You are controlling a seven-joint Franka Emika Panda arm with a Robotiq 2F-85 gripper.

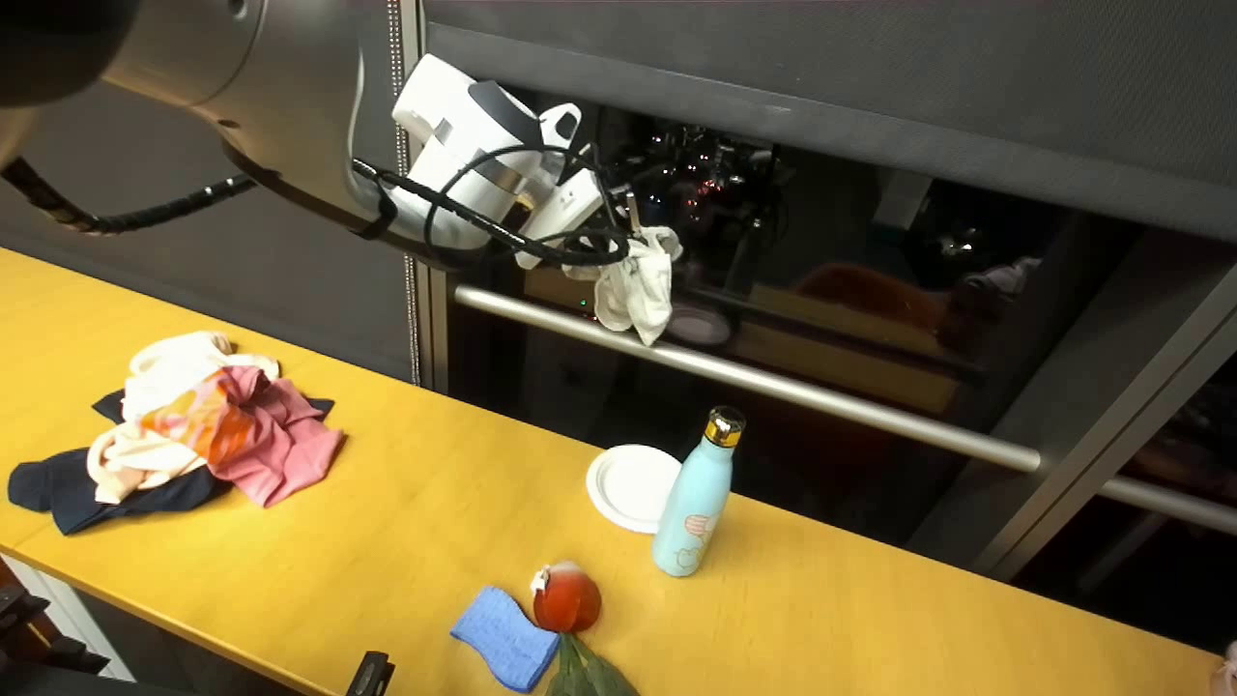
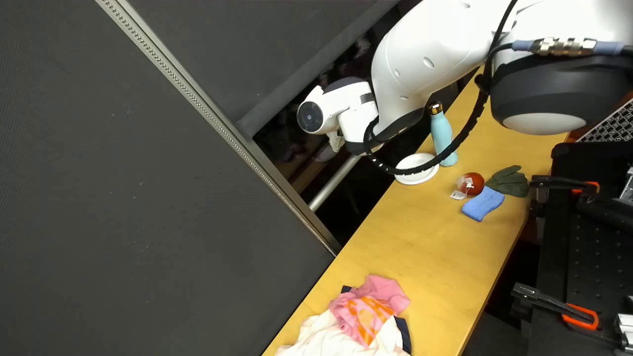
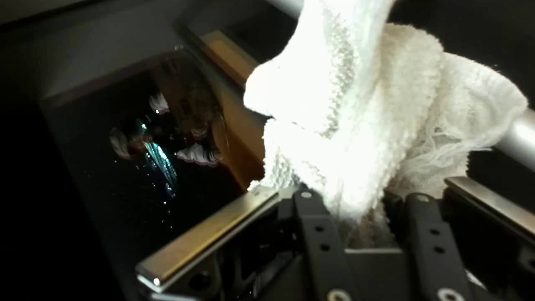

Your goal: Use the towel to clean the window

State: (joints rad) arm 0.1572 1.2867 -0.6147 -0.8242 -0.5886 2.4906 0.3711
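The towel (image 1: 640, 285), limp and off-white, hangs bunched from my gripper (image 3: 361, 198), which is shut on it. In the wrist view the towel (image 3: 355, 108) fills the space between the fingers and spreads beyond them. Dark glass of the window (image 1: 831, 242) lies behind it, full of reflections, with its lower end in front of the pale bar (image 1: 821, 391). Whether the cloth touches the glass or the bar I cannot tell. Only a scrap of towel (image 2: 336, 141) shows past the arm in an exterior view, where the fingers are hidden.
Below, the wooden table (image 1: 406, 541) carries a blue bottle (image 1: 696, 503), white plate (image 1: 628, 483), red round object (image 1: 567, 599), blue sponge (image 1: 507, 638) and green glove (image 2: 509, 181). A pile of cloths (image 1: 261, 435) lies farther along. A grey blind (image 1: 821, 87) covers the pane's upper part.
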